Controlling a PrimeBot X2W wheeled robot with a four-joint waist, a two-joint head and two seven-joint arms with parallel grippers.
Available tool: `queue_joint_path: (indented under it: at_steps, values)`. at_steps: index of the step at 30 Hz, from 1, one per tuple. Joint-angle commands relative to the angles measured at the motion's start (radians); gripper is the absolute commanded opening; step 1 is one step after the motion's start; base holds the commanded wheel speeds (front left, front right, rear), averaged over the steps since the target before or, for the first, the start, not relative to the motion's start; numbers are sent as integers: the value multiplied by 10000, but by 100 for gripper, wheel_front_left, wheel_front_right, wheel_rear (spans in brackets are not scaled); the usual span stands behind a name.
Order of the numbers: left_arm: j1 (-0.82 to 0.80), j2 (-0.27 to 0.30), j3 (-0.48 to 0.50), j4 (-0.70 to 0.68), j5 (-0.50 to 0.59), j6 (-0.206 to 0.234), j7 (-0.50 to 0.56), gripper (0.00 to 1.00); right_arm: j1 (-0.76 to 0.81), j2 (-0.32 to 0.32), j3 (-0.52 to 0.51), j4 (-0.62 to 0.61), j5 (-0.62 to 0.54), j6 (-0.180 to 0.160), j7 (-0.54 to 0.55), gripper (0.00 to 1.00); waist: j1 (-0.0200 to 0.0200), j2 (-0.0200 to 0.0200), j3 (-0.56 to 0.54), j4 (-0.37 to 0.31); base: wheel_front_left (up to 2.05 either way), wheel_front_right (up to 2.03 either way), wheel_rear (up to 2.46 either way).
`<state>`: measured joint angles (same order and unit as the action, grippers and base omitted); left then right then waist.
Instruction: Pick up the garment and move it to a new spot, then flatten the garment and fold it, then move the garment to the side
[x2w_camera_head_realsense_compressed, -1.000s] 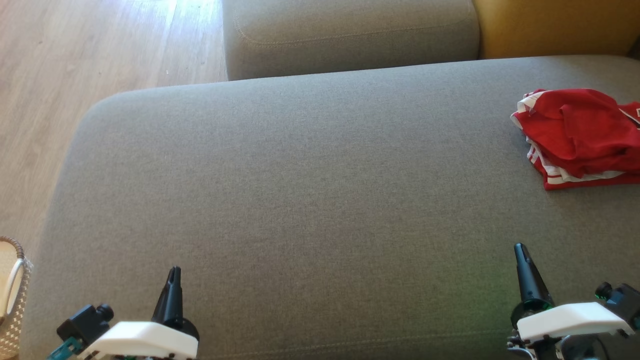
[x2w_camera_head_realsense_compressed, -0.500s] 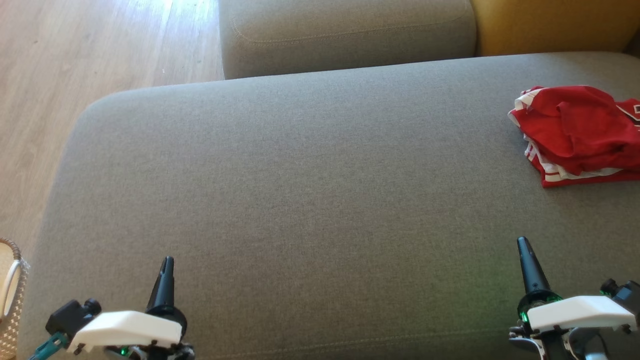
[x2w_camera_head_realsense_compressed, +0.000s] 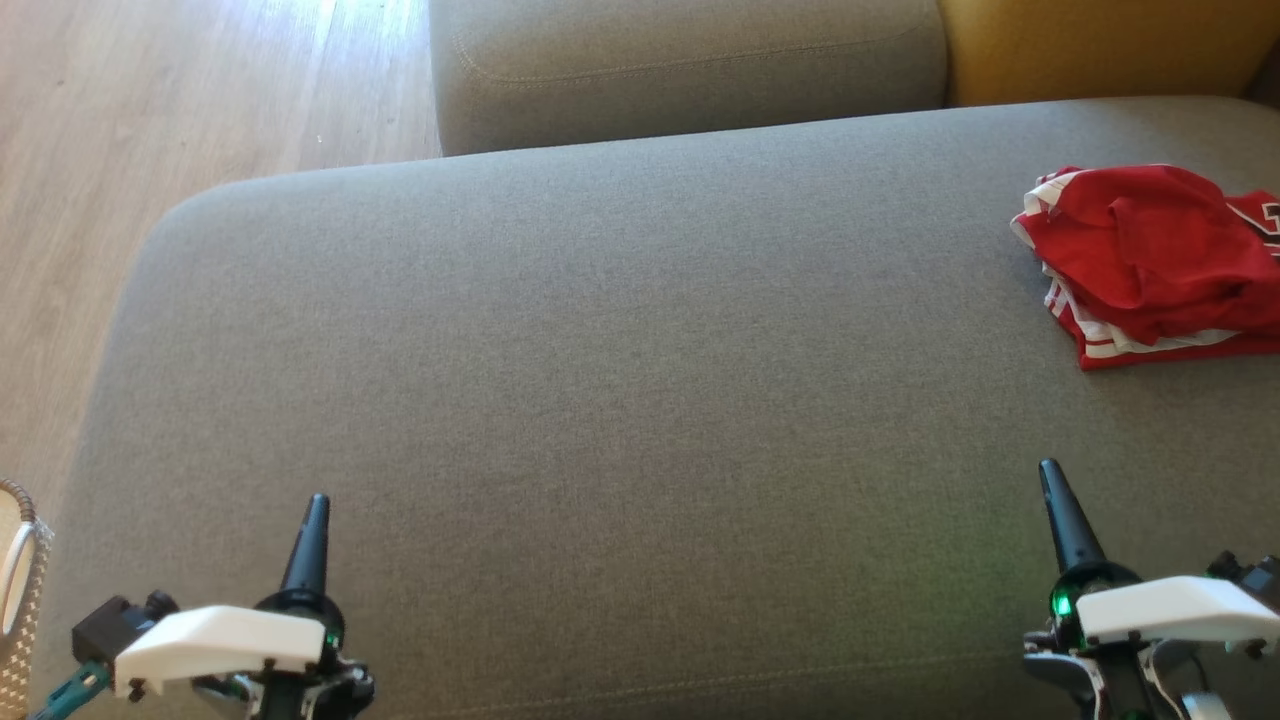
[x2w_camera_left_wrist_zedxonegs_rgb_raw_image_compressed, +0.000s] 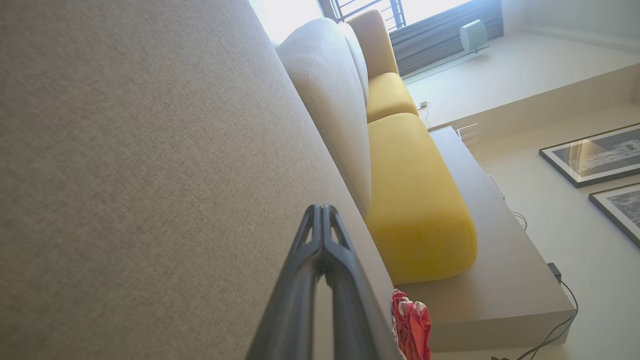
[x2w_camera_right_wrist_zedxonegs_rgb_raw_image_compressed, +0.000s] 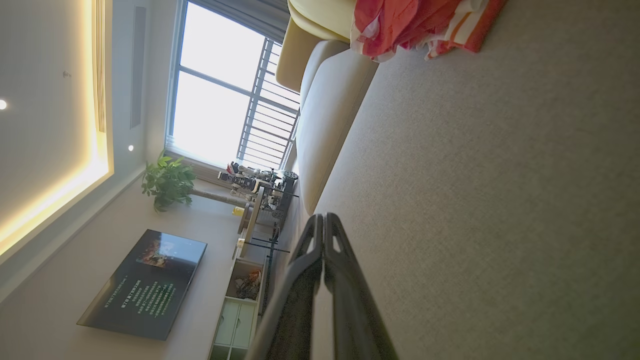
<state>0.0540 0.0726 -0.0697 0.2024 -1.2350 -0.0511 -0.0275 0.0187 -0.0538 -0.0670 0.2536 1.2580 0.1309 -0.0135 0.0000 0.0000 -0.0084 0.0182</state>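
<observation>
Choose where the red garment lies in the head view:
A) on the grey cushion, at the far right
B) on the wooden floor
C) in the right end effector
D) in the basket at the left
A: the garment lies crumpled on the cushion, ahead of the shut right end effector, which holds nothing.

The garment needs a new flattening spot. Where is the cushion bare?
The grey cushion is bare from its left edge to the red garment, including between the left tool and right tool. Only the far right, at the garment, is taken.
</observation>
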Motion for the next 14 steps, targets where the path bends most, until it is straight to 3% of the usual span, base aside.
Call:
queue_joint_path:
  at_steps: [1,14]
  values:
    - [-682,167,404,-222,-308,-114,63,0,-618,-196,90,-290,286,-1,74,0,0,0,4,-7,0,0,0]
    - [-1029,166,746,20,-1783,-374,412,0,-860,-206,12,-216,1624,-1,421,0,0,0,44,-73,0,0,0]
